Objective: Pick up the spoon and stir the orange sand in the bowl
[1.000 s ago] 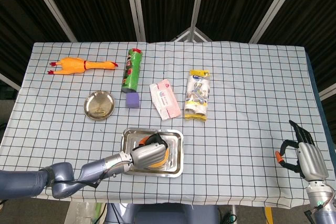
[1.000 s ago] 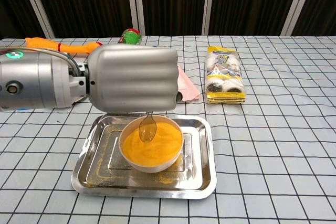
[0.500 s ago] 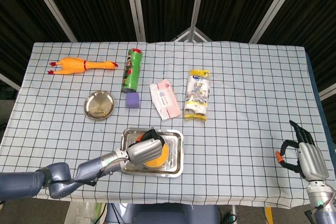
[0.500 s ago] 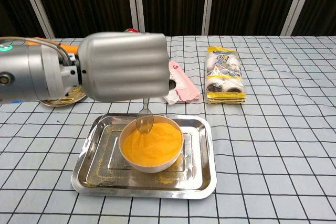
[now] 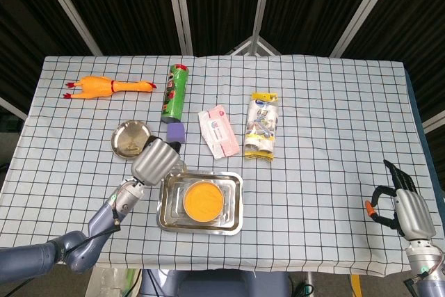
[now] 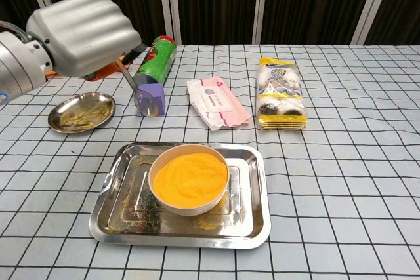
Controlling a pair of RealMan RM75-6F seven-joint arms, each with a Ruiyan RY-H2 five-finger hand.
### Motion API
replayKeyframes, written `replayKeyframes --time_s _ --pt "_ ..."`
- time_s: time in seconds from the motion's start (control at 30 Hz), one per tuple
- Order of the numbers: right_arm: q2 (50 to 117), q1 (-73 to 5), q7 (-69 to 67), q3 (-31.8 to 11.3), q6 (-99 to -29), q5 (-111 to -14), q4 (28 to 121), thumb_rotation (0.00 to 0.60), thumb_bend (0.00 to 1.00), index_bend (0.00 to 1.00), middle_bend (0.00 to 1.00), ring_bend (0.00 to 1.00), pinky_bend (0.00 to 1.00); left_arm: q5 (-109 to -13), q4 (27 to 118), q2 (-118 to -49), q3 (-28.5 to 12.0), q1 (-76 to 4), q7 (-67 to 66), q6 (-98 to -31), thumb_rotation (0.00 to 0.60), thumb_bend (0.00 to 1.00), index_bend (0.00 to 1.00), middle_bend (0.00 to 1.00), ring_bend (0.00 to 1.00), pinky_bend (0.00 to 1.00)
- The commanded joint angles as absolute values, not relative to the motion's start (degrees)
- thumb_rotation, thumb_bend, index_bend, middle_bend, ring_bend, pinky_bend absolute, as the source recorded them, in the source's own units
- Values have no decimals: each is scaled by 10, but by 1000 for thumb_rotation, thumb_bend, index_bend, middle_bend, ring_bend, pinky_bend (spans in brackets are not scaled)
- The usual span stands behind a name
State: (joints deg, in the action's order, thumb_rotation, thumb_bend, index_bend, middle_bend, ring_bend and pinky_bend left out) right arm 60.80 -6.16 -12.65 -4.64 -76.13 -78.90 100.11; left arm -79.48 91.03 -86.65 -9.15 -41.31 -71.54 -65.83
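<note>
Spoon (image 6: 145,100): held in the left hand (image 6: 82,21), upper left of the chest view; handle slants up into the fingers, scoop hanging low.
Spoon to bowl: bowl (image 6: 189,180) of orange sand (image 6: 190,175) lies lower right of the scoop, well apart.
Left fingers: wrapped around the spoon handle.
Right hand (image 5: 405,211): lower right of the head view, far from the bowl, holding nothing, fingers loosely spread.
Room: steel tray (image 6: 256,191) rims the bowl; small round dish (image 6: 82,111) sits just left.

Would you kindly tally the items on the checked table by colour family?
Metal: 2, round steel dish, steel tray
Clear: 1, see-through spoon
Orange: 2, rubber chicken, bowl of orange sand
Green: 1, canister
Purple: 1, block
Pink: 1, wipes packet
Yellow: 1, snack pack
Total: 9
</note>
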Motion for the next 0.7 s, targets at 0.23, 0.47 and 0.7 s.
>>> replayKeyframes --time_s 0.23,0.47,0.7 --pt "608 -64 -130 -47 -752 -780 1004 600 428 0 0 0 0 -694 809 -872 -120 -380 -623 -667 600 770 791 1000 989 1000" --pt "605 -67 -133 -50 -738 -763 1009 600 427 0 0 0 0 -661 713 -889 -116 -377 -552 -641 600 763 779 1000 987 1000" --pt "602 -68 -140 -52 -730 -753 1014 600 427 0 0 0 0 -645 626 -920 -109 -378 -498 -615 600 753 772 1000 985 1000"
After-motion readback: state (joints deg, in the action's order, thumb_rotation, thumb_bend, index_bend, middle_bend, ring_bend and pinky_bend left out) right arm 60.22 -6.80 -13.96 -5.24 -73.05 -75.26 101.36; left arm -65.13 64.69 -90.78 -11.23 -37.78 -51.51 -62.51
